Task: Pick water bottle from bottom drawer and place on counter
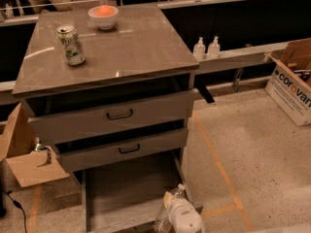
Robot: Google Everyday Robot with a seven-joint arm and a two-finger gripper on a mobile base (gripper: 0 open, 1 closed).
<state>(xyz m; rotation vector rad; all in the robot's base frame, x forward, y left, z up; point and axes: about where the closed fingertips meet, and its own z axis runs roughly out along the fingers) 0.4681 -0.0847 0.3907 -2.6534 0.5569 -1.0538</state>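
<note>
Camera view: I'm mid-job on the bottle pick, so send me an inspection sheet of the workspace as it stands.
Surface: glossy grey-brown square counter, carrying a can and a bowl.
Job's things: small clear crinkled plastic water bottle, tilted at the front right of the open grey bottom drawer; not yet on the counter.
Clutter: green-and-white soda can; white bowl holding something orange.
Grippers: white gripper, low at the drawer's front right corner, against the bottle.
Cables: black cable on the floor, lower left.
Surroundings: two small pump-top bottles on the right ledge; printed cardboard box right; open cardboard box left.
</note>
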